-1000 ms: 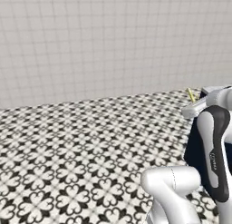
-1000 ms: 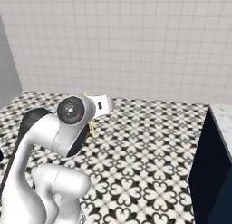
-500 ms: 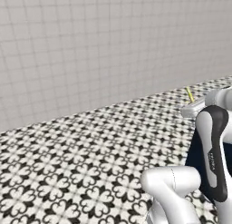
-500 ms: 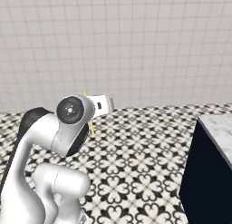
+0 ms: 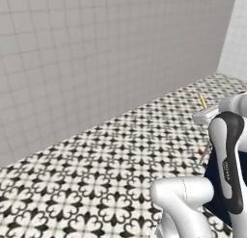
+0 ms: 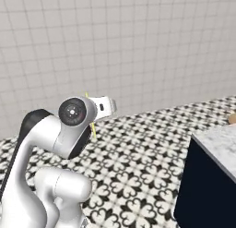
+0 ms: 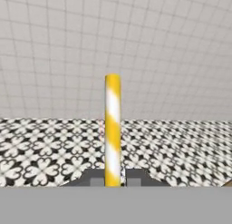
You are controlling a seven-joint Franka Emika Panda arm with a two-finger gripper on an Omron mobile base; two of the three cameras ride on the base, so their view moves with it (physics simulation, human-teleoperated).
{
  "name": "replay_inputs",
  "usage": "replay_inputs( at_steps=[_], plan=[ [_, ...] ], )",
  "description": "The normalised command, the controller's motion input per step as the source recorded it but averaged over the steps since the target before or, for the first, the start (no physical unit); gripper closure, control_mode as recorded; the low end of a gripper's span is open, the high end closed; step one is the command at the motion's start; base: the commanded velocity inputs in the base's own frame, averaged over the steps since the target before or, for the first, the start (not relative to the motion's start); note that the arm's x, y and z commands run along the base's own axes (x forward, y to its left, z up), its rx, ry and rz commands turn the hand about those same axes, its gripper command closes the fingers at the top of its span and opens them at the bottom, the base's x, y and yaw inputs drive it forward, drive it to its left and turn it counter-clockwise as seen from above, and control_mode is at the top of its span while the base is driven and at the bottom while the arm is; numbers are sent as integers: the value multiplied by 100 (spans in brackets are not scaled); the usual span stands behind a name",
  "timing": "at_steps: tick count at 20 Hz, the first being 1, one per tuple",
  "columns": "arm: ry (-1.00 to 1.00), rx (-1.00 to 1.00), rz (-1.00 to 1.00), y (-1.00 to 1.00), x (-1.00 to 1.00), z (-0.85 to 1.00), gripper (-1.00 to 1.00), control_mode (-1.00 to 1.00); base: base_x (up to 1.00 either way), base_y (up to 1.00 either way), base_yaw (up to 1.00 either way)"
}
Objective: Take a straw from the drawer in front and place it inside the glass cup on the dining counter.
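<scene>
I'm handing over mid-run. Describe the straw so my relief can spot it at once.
Find the white arm's gripper, raised in front of the grey tiled wall above the patterned black-and-white floor. The straw is pinched between the two dark fingers and sticks out past them. It is a thin stick banded yellow and white, the only bright colour there.

Flat, even light fills all three views, with no clear source, no glare and almost no cast shadows on the tiled wall [image 5: 111, 54] or patterned floor [image 6: 138, 162]. Everything looks soft and coarsely rendered, and the straw [image 7: 112, 128] seems slightly blurred at its edges.
</scene>
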Motion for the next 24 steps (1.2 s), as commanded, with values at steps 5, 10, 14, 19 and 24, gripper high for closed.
replay_inputs(
  at_steps=[5,10,14,19,24],
  plan=[
    [0,0,0,0,0,0,100,100,100,50,-40],
    [0,0,0,0,0,0,100,100,100,77,-36],
    [0,0,0,0,0,0,100,100,100,81,-33],
    [0,0,0,0,0,0,100,100,100,62,-37],
    [0,0,0,0,0,0,100,100,100,51,-41]
  ],
)
